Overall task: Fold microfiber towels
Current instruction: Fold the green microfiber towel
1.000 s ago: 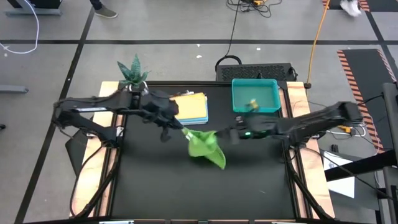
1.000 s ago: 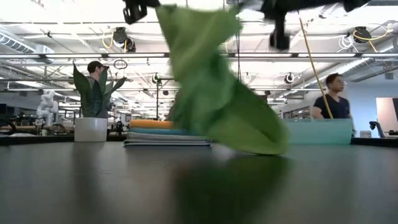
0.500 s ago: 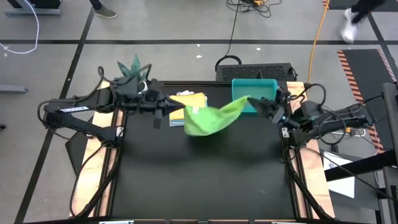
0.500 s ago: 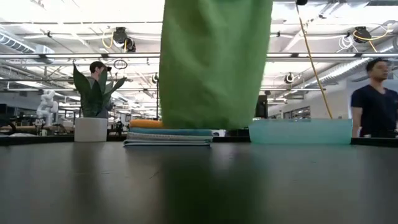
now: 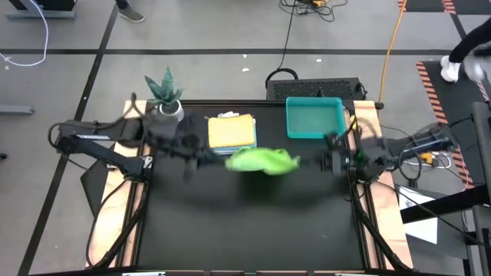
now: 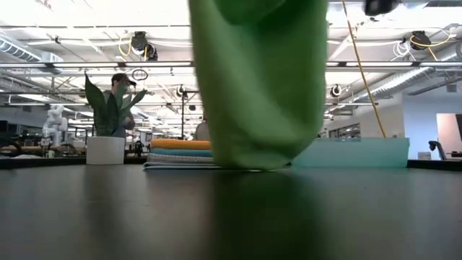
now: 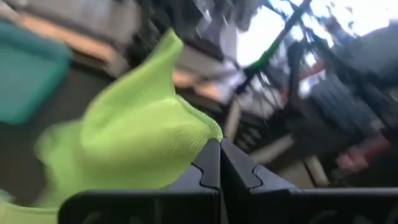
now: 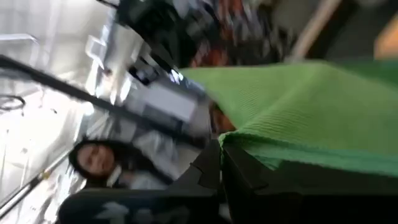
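From above, the lime green towel [image 5: 261,160] hangs between the left pincer [image 5: 201,156] and right pincer [image 5: 328,162], just at 6 o'clock of the folded stack [image 5: 231,132] and clear of the tabletop [image 5: 245,222]. Level view: it sags limp, soft and light. Both wrist views show each pincer clenched on a corner; corners look like the best hold.
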{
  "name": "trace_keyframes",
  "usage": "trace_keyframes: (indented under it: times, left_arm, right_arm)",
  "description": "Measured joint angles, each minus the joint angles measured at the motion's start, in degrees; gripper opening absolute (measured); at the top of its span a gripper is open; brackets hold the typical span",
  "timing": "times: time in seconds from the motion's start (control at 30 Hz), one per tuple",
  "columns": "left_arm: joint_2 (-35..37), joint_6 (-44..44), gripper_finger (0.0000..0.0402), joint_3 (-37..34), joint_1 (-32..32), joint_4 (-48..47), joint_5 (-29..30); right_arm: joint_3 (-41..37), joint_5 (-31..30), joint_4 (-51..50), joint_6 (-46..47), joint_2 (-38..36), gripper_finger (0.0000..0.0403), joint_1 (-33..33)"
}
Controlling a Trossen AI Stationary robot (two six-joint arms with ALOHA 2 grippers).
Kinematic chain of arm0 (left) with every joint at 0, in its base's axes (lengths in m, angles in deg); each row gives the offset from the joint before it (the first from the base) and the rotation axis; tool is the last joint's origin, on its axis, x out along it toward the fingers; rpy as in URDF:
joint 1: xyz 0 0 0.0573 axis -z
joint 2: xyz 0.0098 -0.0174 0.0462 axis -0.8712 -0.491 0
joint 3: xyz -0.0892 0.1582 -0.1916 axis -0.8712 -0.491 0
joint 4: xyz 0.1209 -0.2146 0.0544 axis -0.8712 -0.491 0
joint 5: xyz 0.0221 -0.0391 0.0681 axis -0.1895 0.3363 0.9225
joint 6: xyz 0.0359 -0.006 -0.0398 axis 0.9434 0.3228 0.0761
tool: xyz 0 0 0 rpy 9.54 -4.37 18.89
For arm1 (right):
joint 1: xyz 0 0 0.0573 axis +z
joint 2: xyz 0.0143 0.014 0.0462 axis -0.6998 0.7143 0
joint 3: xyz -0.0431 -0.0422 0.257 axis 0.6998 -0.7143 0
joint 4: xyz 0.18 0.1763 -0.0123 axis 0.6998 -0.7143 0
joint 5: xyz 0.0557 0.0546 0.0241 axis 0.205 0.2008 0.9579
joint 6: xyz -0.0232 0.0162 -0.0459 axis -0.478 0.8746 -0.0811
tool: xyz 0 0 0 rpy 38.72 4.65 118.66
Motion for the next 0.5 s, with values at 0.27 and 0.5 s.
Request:
trace_keyframes:
  times: [0.27, 0.5]
  left_arm:
    - [-13.1, -8.3, 0.0, 0.0, 22.0, -4.1, 16.8]
    - [-30.6, -13.6, 0.0, -0.1, 27.2, 0.1, 21.7]
  right_arm:
    - [0.0, -13.0, -19.0, 20.1, 10.7, 0.0, 23.1]
    - [-5.0, -7.8, -22.2, 34.4, 24.3, 0.0001, 28.0]
